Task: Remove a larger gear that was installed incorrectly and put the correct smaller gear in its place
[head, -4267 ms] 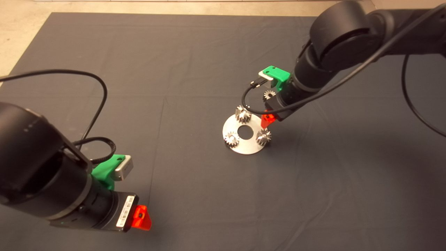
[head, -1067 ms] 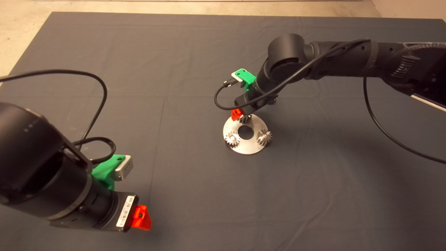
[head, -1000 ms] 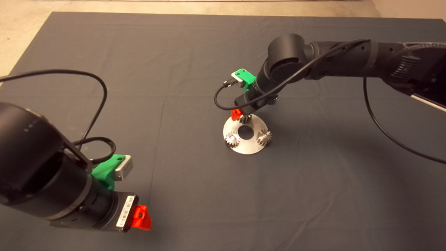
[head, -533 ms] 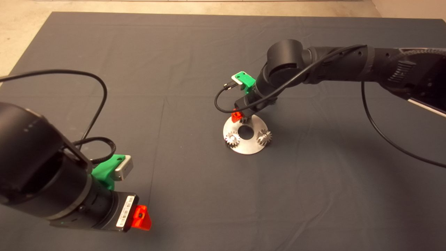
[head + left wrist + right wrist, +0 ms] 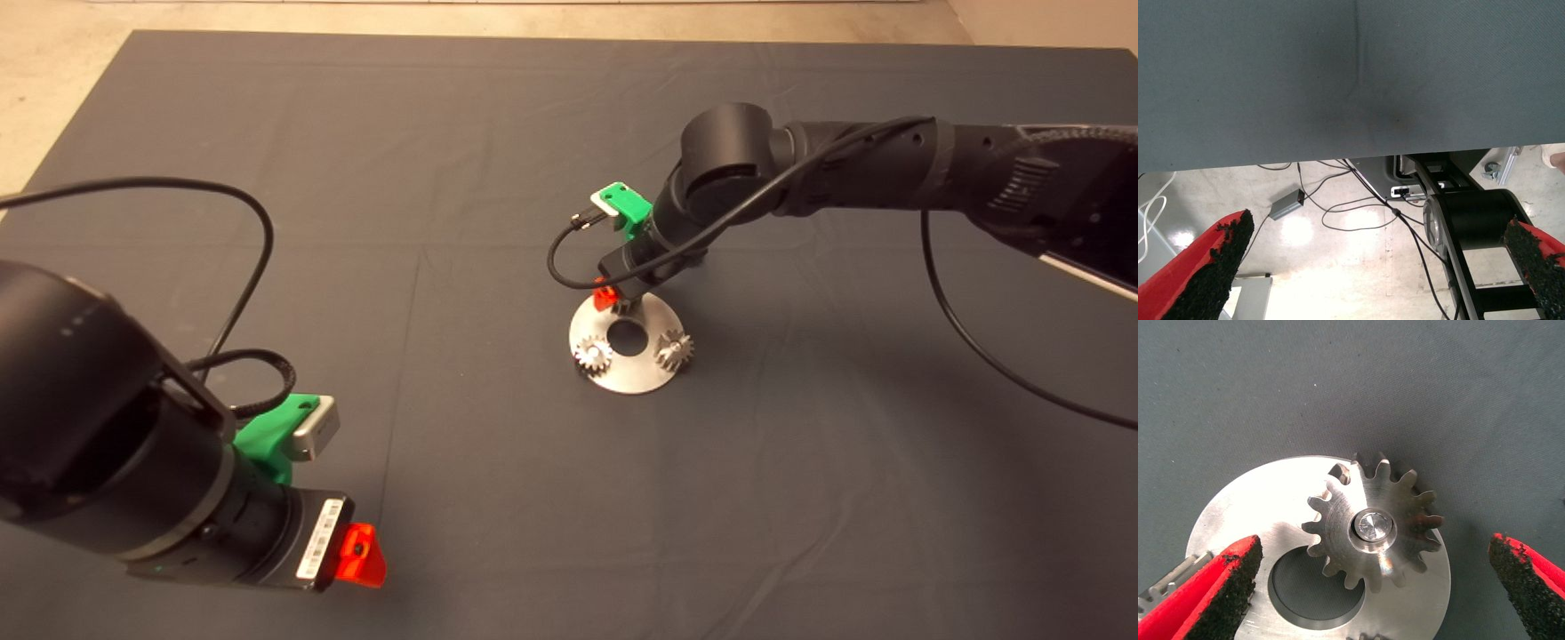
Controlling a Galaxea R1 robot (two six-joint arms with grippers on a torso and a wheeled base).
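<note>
Red fingers (image 5: 1218, 260) of the left gripper (image 5: 1378, 228) stand spread wide apart with nothing between them. This arm is parked at the lower left of the head view, over bare mat (image 5: 498, 498). Its wrist view shows the mat's edge and pale floor (image 5: 1338, 267) beyond, with loose cables (image 5: 1358, 213) and a small grey box (image 5: 1286, 203).

Right of centre in the head view a steel disc (image 5: 636, 380) lies flat on the mat, a round hole (image 5: 628, 337) through its middle. Two small gears stand on its near half, the left gear (image 5: 591, 356) and the right gear (image 5: 674, 349), one on each side of the hole.

The larger gear (image 5: 1338, 520) sits on the disc's far edge, seated on a bright pin (image 5: 1373, 525) and overhanging the rim slightly. In the head view it is largely covered by the gripper.

The right gripper (image 5: 1375, 548) hangs directly above that gear, fingers spread wide, one on each side of it and clear of the teeth (no contact visible). Its arm (image 5: 845, 169) reaches in from the upper right.

Beyond the mat's far edge runs a strip of light floor (image 5: 444, 13).
</note>
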